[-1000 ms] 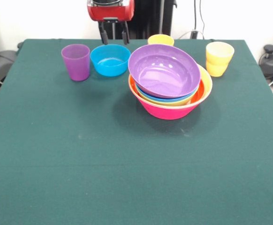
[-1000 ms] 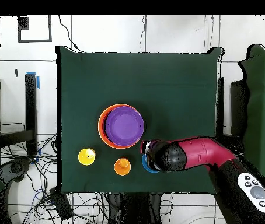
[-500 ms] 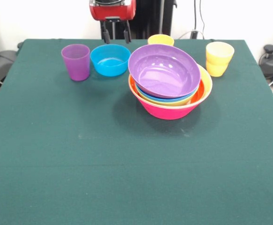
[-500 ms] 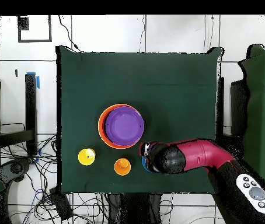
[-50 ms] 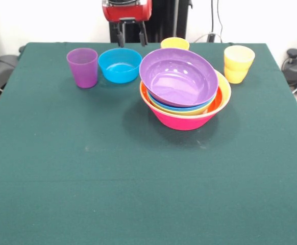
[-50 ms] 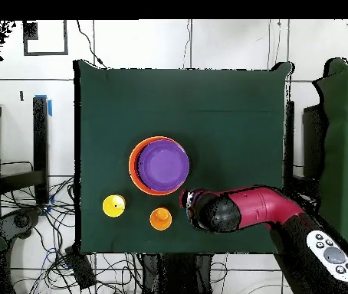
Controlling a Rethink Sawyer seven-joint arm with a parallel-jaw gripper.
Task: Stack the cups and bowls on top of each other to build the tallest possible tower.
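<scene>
The tower is a nest of bowls with a large pink bowl (image 5: 181,120) as its base and a purple bowl (image 5: 178,76) tilted on top; from above it shows as one stack (image 6: 159,164). A small blue bowl (image 5: 120,65) and a purple cup (image 5: 82,67) stand left of it. An orange cup (image 5: 174,44) (image 6: 160,219) stands behind it and a yellow cup (image 5: 238,64) (image 6: 114,205) to its right. My gripper (image 5: 132,38) hangs open and empty above the blue bowl. In the overhead view the arm (image 6: 242,210) hides the blue bowl and the purple cup.
The table is covered with dark green cloth (image 5: 138,184). Cables and a dark device (image 5: 296,64) lie off its right edge.
The gripper has shifted a little to the right in the front view, staying open. In the overhead view the arm's head now covers the blue bowl. Cups and bowls have not moved.
</scene>
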